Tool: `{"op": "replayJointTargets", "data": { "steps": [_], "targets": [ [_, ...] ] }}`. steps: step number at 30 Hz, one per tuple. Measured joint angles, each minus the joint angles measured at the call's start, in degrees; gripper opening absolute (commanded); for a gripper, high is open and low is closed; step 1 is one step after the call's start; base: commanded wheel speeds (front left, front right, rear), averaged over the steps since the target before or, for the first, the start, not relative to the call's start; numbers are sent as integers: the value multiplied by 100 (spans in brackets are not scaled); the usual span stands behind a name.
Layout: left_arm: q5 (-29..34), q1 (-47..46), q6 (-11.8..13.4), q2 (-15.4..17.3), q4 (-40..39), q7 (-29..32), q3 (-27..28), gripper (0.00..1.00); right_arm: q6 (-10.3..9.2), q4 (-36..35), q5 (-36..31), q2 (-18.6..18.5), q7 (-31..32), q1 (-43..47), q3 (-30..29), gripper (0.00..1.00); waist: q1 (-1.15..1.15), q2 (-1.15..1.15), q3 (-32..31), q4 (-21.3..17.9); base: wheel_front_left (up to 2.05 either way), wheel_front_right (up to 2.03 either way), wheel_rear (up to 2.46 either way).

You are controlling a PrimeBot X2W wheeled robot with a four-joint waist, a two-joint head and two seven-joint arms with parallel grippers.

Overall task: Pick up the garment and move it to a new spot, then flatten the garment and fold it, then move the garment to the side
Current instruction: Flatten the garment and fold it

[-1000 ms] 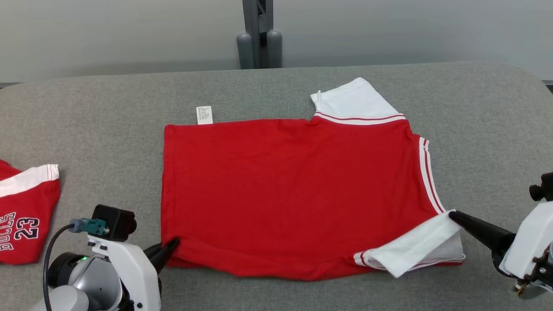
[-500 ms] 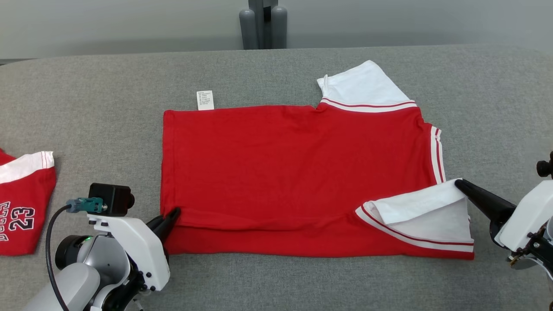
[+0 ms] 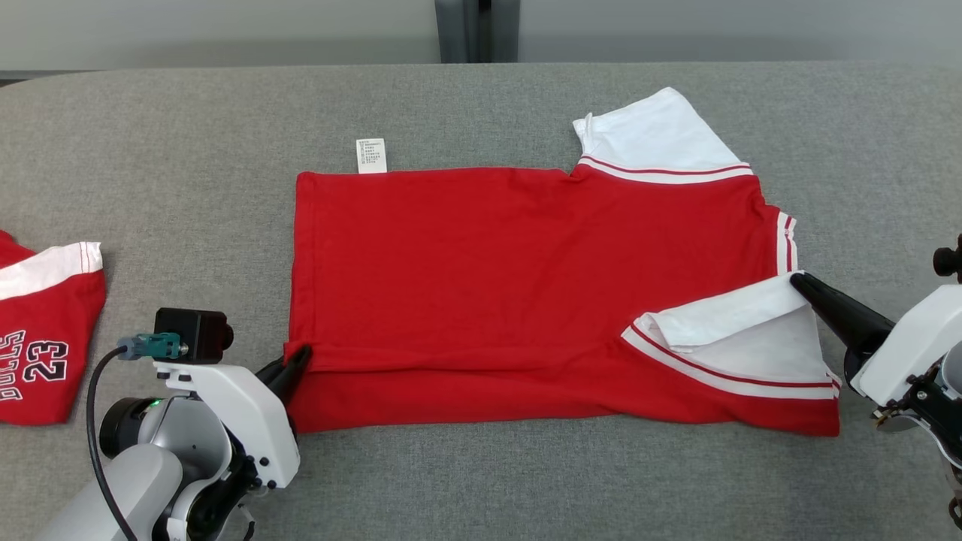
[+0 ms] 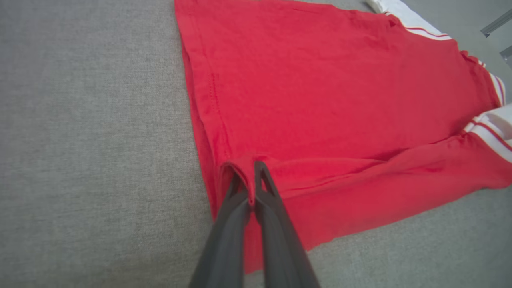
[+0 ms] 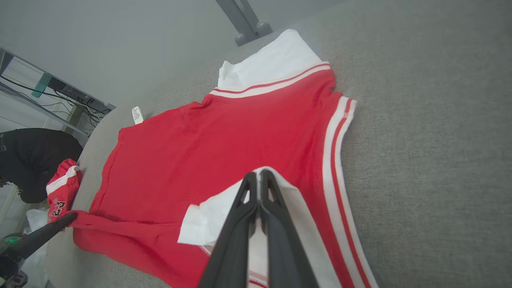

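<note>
**First Fold Under Way on Red Shirt, Most of the Folding to Come**

A grey cloth-covered table (image 3: 526,98) spans the head view from edge to edge. At its centre lies the garment (image 3: 526,263), a red shirt with white striped trim, spread wide and nearly free of wrinkles. Judged from how it lies, the pick-up, the move to a new spot and the flattening are done.

A second garment (image 3: 45,330), red with the number 23 printed on it, lies folded flat at the left edge of the frame, well apart from the work.

The fold itself has only begun. Along the bottom of the shirt, the near long edge is doubled over onto the body in a narrow strip. The far sleeve (image 3: 661,139) lies flat at the upper right. The near sleeve (image 3: 736,330) at the lower right is turned back over the red cloth, its white underside showing.

Both arms are at work, 1 at each end of that near edge. At the lower left, the left gripper (image 3: 303,351) is clamped tight on the shirt's hem corner, with red cloth pinched between its 2 dark fingers in the left wrist view. At the right edge, the right gripper (image 3: 795,279) is closed on the rim of the near sleeve — the right wrist view shows white cloth nipped at the fingertips.

A small white care label (image 3: 371,155) pokes out past the shirt's top edge.

Left to do, by this reading: carry the near edge further across, complete the remaining folds, and shift the folded shirt to the side.
</note>
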Motion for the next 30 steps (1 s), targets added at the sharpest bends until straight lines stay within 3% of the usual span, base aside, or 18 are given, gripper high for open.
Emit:
{"op": "replayJointTargets", "data": {
  "steps": [14,15,16,17,18,30],
  "targets": [
    [147,-276,-64,-225,258,-138,-120,0,1,371,108,-281,-775,-335,445,0,0,0,199,95,0,0,0],
    [160,-286,-73,-230,288,-151,-129,7,0,415,69,-290,-867,-349,457,9,0,0,200,94,0,0,0],
    [187,-300,-73,-233,319,-155,-135,42,0,439,48,-305,-959,-362,475,83,0,0,198,93,0,0,0],
    [221,-322,-51,-236,348,-186,-140,83,0,480,68,-299,-1021,-393,483,100,0,0,193,91,0,0,0],
    [234,-336,-45,-243,376,-211,-134,100,0,515,103,-289,-1047,-419,514,100,0,0,184,90,0,0,0],
    [569,-319,204,-112,644,-913,49,100,0,717,227,-301,-2050,-455,504,100,0,0,-201,46,0,0,0]
  ]
}}
